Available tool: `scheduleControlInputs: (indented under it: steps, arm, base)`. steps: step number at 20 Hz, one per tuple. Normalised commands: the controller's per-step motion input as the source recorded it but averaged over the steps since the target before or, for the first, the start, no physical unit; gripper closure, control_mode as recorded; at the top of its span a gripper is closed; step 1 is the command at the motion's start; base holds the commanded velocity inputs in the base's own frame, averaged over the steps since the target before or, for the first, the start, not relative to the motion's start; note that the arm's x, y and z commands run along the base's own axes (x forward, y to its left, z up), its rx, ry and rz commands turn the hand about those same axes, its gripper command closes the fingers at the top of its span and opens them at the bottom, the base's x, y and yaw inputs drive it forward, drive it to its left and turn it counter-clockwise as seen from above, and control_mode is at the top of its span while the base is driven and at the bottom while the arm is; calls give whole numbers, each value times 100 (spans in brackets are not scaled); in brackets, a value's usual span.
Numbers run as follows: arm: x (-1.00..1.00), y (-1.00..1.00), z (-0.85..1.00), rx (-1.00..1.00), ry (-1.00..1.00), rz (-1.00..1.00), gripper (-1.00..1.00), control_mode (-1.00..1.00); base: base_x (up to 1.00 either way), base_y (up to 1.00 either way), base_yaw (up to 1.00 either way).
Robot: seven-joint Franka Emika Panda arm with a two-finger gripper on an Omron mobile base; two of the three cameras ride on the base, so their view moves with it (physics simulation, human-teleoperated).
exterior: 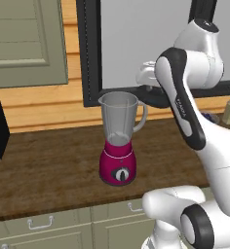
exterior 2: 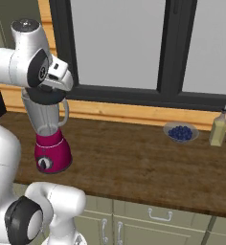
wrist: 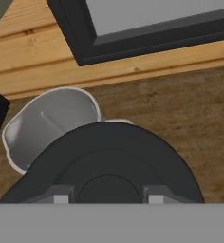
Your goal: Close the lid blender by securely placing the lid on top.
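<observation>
The gripper [wrist: 104, 199] grips the lid [wrist: 109, 161], a black disc. The finger tips [wrist: 60, 198] close on the raised centre of the disc, one on each side. The lid sits directly beyond the jaws and hides most of what lies below them.

The blender [exterior: 118, 138] stands on the wooden counter [exterior: 53, 165]. Its open jar mouth [wrist: 50, 126] shows past one edge of the lid, toward the window wall. The lid is therefore above the jar and offset from it, and it overlaps part of the rim. In the right base view the lid [exterior 2: 47, 97] hangs just above the jar top; contact cannot be confirmed.

The step in hand appears to be alignment before lowering.

1. Shift the jaws toward the exposed part of the mouth until the disc hides the rim evenly.
2. Keep the disc level.
3. Lower straight down.
4. Release only after the lid seats all round.

A tilted lid may catch on the spout or the handle [exterior: 142, 116].
</observation>
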Motion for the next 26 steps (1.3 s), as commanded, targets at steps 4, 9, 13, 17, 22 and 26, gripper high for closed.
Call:
scheduleControlInputs:
  steps: [4,9,13,17,22,26]
  arm:
    - [13,64,31,-1,0,0,100,-100]
    - [22,56,19,-3,0,0,100,-100]
    - [18,29,2,-5,1,0,100,-100]
    - [12,0,-6,-5,0,0,100,-100]
    - [8,0,-15,-4,0,0,100,-100]
    - [5,0,-20,-5,0,0,100,-100]
  base:
    - [0,0,0]
    - [0,0,0]
    - [0,0,0]
    - [0,0,0]
    - [0,0,0]
    - [0,0,0]
